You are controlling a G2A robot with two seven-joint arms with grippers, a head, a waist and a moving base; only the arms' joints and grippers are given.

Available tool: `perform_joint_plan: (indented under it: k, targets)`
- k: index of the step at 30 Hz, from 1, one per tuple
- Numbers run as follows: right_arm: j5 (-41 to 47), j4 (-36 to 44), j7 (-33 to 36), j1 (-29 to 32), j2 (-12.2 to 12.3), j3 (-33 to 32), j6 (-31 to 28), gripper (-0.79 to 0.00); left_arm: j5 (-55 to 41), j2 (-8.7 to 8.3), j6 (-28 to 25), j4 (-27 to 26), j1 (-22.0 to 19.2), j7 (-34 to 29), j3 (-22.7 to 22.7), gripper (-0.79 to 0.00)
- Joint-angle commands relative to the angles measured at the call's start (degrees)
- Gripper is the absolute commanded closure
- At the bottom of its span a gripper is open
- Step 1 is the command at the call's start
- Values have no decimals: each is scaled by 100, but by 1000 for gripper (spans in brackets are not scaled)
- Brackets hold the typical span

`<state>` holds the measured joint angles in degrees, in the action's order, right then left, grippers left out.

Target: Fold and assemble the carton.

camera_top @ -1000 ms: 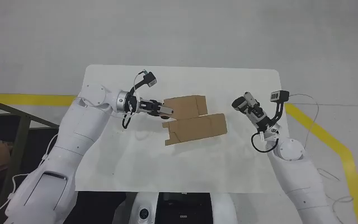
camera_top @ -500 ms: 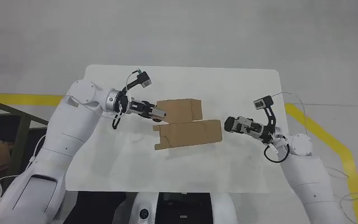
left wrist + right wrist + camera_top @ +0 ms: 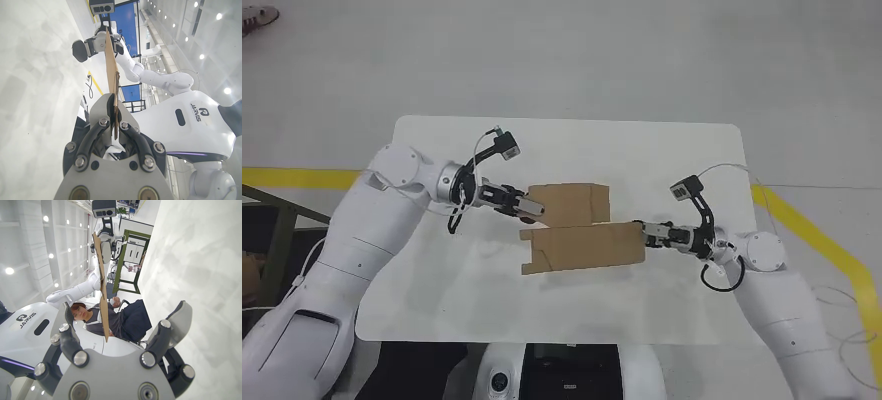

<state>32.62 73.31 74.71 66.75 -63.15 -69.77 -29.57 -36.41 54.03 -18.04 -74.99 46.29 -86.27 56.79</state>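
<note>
Flat carton [image 3: 582,243] held over centre of table [image 3: 442,290], gripped at one end only.
L gripper [image 3: 533,206] sits at carton's 10 o'clock corner, fingers pinched tight on the cardboard edge. R gripper [image 3: 646,235] is at carton's 3 o'clock end, fingers spread wide either side of that edge, w/o touching it. Carton is unfolded: two offset panels, small flap at 7 o'clock.

I see a white table [image 3: 662,150] on a pale grey floor [image 3: 562,50] with a yellow stripe [image 3: 302,178]. Round ceiling lights [image 3: 218,16] shine overhead, beside blue panels [image 3: 130,20]; a green frame [image 3: 125,291], possibly a shelf rack, stands beyond the table.
</note>
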Motion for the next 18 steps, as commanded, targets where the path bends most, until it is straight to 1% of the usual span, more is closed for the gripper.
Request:
perform_joint_plan:
  k: [1, 2, 5, 7, 10, 12, 15, 18]
  targets:
    - [-37, -9, -5, -23, 0, 26, -5, -770, -16, -9, -19, 10, -9, 20, -41, 0]
    - [-11, 10, -11, -30, -4, 49, -11, -742, 7, -14, -37, 28, -20, 38, -68, 0]
    - [34, 52, -20, -37, -6, 102, -20, -594, 19, -25, -87, 61, -50, 88, -157, 0]
    - [57, 108, -9, -33, -4, 143, -10, -542, 35, -33, -113, 86, -70, 114, -214, 0]
    - [29, 184, -4, -19, 7, 186, -4, -480, 107, -47, -192, 116, -112, 193, -284, 0]
    - [0, 213, -7, -9, 18, 195, -7, -465, 89, -56, -249, 115, -117, 251, -329, 0]
    - [-15, 265, -17, 3, 33, 193, -17, -406, 20, -73, -289, 115, -129, 290, -367, 0]
    - [-18, 320, -2, 17, 49, 195, -2, -391, -11, -93, -349, 143, -135, 350, -392, 0]
